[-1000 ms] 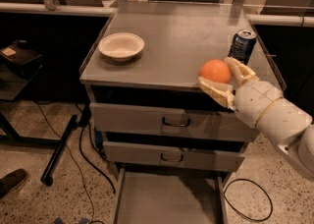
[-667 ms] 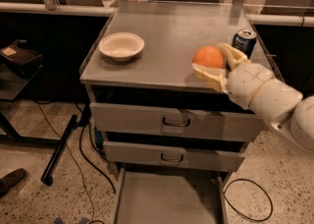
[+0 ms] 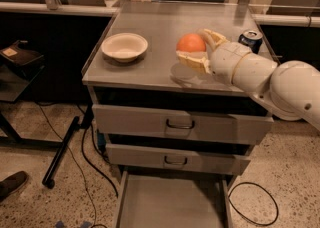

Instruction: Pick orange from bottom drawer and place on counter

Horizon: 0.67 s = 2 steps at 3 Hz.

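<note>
Over the last second I bring the gripper [image 3: 192,48] leftward and deeper in over the bench [image 3: 160,22], clear of its front edge. Its fingers pinch the orange [image 3: 190,42], which hangs above its shadow and is not resting. The open bottom drawer [image 3: 170,202] lies well below the gripper. I judge only lowering and release remain.
</note>
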{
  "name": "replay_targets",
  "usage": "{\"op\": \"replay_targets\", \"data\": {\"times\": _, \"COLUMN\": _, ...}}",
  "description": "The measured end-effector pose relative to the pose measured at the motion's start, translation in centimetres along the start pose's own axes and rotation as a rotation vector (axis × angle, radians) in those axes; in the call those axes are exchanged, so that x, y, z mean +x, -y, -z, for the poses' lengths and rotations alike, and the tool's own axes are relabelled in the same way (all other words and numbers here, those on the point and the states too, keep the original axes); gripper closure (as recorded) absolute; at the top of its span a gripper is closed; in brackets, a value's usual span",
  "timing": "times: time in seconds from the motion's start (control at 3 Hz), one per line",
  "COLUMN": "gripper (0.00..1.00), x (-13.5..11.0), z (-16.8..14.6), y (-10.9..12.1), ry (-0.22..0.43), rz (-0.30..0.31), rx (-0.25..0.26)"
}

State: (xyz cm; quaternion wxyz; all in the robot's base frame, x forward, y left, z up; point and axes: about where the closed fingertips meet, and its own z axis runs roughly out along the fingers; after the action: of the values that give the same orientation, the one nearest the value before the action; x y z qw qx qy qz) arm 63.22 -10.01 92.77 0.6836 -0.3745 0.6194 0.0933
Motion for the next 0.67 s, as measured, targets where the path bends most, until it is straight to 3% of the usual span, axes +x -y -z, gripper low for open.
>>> {"op": "replay_targets", "data": {"times": 0.67, "gripper": 1.0, "x": 2.0, "z": -5.3, "y": -0.3, "ry": -0.057, "rz": 0.026, "rx": -0.086}}
